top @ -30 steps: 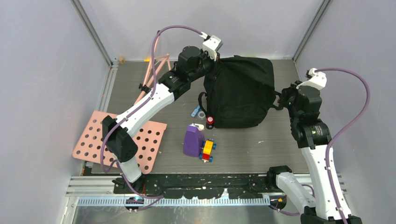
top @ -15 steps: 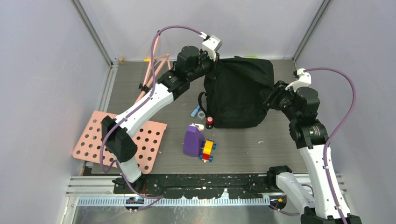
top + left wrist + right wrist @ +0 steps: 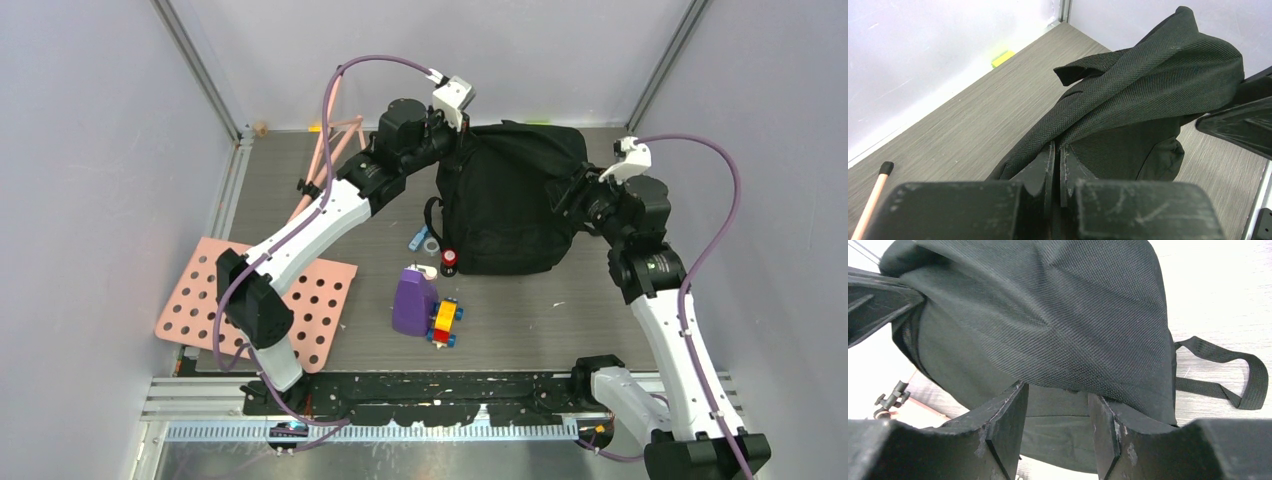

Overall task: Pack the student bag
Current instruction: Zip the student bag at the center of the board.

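A grey tabletop [image 3: 560,320] sits between pale walls, with the bag [image 3: 510,200] slumped at its far middle. The left claw [image 3: 1057,150] is pinched tight on a thin fold at the bag's far left corner. The right claw [image 3: 1057,395] stands partly open at the far right side, cloth draping over its tips but not clamped. The left pinch holds very little fabric, so a pull from the right could tear it free and let the bag collapse. If the right claw closes here it may catch only outer cloth and leave the mouth unopened. Dragging the bag nearer could also topple the bottle [image 3: 410,300] and blocks [image 3: 446,322].
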You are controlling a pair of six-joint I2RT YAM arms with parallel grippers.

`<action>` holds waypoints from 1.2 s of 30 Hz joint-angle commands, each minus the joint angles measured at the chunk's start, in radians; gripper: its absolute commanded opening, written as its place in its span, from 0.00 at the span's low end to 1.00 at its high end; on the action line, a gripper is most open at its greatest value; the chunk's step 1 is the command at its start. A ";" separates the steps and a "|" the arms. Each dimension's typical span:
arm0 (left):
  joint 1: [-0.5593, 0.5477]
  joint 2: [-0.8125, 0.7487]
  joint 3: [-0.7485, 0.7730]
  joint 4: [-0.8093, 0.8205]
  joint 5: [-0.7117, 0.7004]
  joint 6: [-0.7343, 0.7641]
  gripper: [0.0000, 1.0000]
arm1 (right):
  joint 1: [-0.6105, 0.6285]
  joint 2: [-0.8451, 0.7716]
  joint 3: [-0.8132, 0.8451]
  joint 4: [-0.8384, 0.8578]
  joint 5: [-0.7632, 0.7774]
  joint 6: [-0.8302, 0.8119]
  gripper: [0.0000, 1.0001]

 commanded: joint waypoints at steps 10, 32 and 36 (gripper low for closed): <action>0.028 -0.073 0.019 0.077 -0.033 -0.002 0.00 | 0.018 0.029 -0.135 0.407 0.113 -0.062 0.30; 0.031 -0.074 0.033 0.032 -0.209 0.025 0.00 | 0.005 -0.041 0.013 -0.227 0.667 -0.014 0.00; 0.037 -0.076 0.031 0.034 -0.221 0.022 0.00 | -0.037 0.021 0.029 -0.253 0.632 -0.018 0.00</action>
